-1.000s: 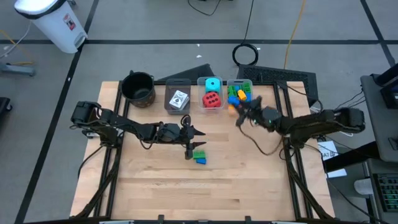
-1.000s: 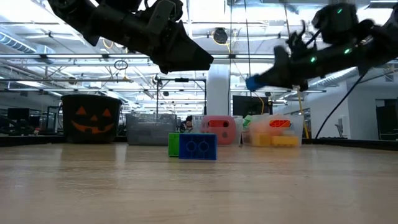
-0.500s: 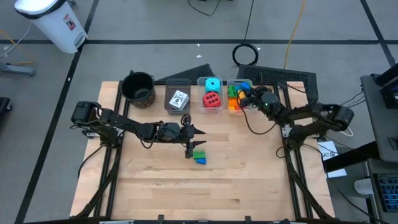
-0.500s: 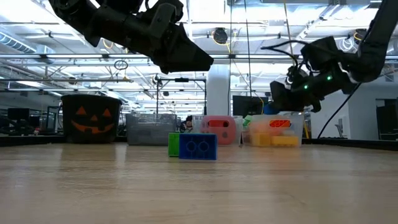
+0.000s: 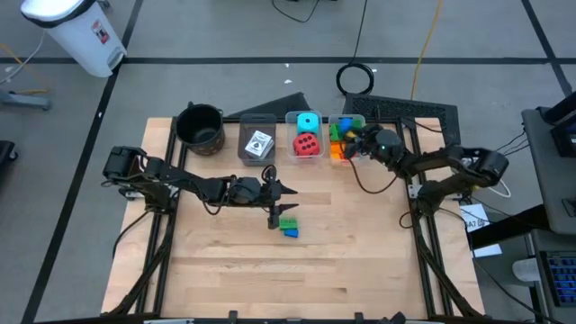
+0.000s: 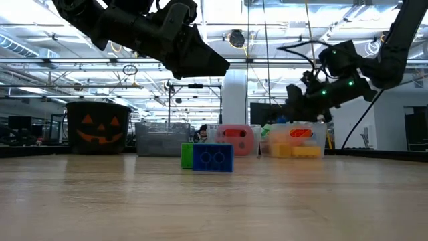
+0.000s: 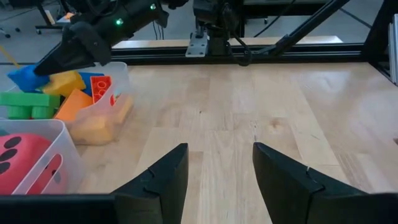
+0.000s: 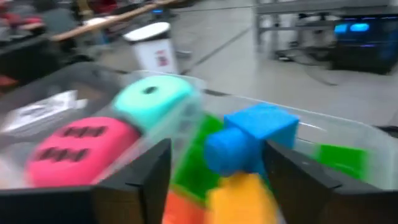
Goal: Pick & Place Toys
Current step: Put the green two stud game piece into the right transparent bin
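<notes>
The right hand point(image 5: 353, 143) hangs over the clear bin point(image 5: 346, 123) at the right end of the row along the far edge of the bench point(image 5: 360, 243), and its fingers stand parted with a blue brick point(image 8: 252, 138) showing between them; whether the fingertips still touch that brick cannot be told from the right wrist view. In the left wrist view the same blue brick point(image 7: 26, 77) sits at the tip of that hand, above the heap of green, yellow, orange and red bricks point(image 7: 68, 93) that fills the bin. The next bin to the left holds the red dotted cube point(image 5: 307, 144) with the cyan dotted cube point(image 5: 308, 121) behind it, and a grey bin point(image 5: 257, 122) beside that holds a white card point(image 5: 259, 144). A black round pot point(image 5: 200, 126) stands at the left end of the row. The left hand point(image 5: 274, 216) hovers above the middle of the bench, fingers apart and holding nothing, with bare wood between them in its own wrist view. Just beside it on the bench lie a green brick point(image 5: 288, 222) and a second blue brick point(image 5: 290, 231), touching each other; from the low view they stand side by side, the blue one in front.
</notes>
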### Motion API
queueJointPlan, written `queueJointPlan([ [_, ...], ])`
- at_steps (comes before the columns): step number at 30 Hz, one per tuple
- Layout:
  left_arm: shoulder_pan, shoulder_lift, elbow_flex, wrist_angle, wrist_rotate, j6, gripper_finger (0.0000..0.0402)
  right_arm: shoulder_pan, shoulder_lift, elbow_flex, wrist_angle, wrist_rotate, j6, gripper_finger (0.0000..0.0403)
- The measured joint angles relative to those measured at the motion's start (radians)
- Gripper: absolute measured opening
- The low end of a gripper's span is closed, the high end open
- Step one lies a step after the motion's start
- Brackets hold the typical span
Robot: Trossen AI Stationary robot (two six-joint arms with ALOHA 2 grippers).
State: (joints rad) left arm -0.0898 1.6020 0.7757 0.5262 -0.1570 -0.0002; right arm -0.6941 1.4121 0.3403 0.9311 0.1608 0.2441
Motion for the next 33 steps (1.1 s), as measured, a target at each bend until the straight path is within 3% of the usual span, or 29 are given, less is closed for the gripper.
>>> queueJointPlan([
  [6, 0.000, 0.000, 0.000, -0.004, 0.000, 0.003, 0.0184, 0.030, -0.056, 0.025, -0.002, -0.143, -0.003, 0.0289],
  [10, 0.000, 0.000, 0.000, -0.082, 0.009, 0.004, 0.0184, 0.095, -0.146, 0.025, -0.003, -0.187, -0.045, 0.0311],
  [17, -0.014, 0.001, -0.001, -0.324, 0.135, -0.005, 0.0184, 0.321, -0.306, 0.025, -0.026, -0.242, -0.056, 0.0302],
  [25, -0.074, 0.001, -0.001, -0.360, 0.137, -0.009, 0.0184, 0.607, -0.363, 0.025, -0.139, -0.239, -0.122, 0.0278],
  [28, -0.110, 0.011, -0.001, -0.398, 0.074, -0.024, 0.0184, 0.682, -0.362, 0.025, -0.143, -0.231, -0.150, 0.0274],
  [33, -0.129, 0.068, -0.001, -0.385, -0.083, -0.080, 0.0184, 0.760, -0.362, 0.025, -0.161, -0.103, -0.222, 0.0273],
])
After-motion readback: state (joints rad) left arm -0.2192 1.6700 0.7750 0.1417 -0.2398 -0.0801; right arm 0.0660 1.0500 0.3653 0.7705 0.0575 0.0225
